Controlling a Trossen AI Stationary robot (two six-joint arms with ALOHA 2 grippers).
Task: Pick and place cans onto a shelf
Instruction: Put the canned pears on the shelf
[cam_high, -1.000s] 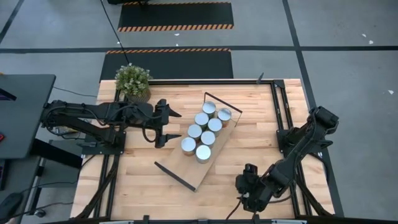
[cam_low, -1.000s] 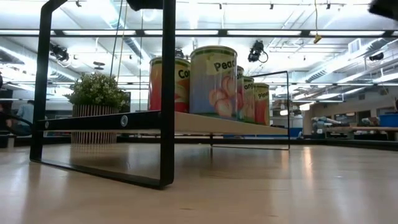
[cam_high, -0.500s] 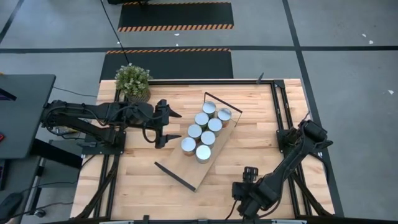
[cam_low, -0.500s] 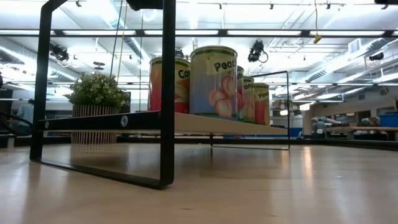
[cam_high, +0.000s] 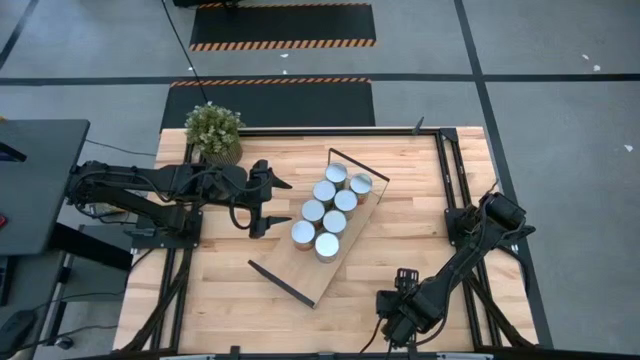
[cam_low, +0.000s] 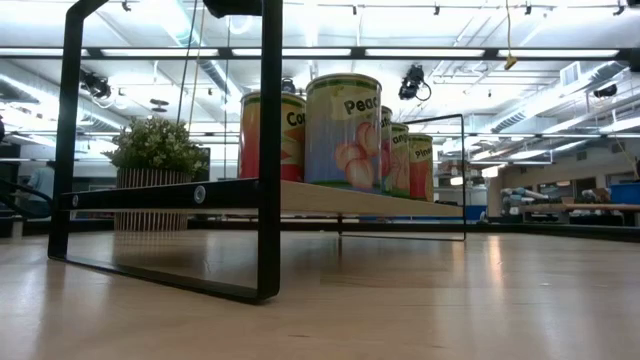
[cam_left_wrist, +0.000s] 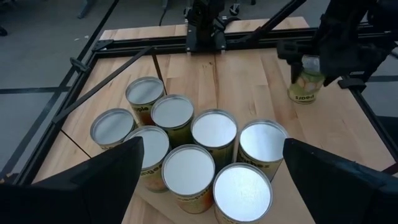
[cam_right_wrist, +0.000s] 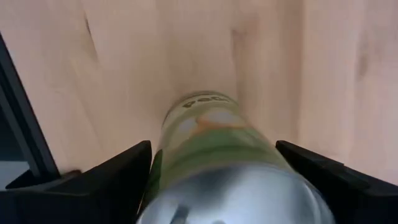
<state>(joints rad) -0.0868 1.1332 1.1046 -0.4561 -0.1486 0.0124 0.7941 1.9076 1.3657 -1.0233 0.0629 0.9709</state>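
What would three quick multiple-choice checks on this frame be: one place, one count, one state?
1. Where is the can that is off the shelf?
A. beside the potted plant
B. at the right gripper
C. in the left gripper

2. How many cans stand on the shelf?
A. five
B. six
C. eight

3. How is the left gripper?
A. open and empty
B. shut on a can
C. shut on the shelf frame

Key:
1 B: the left wrist view shows the lone can at the right gripper, apart from the shelf.
2 C: eight silver tops of the cans show, packed together.
3 A: the left gripper has its fingers spread beside the shelf, with nothing between them.
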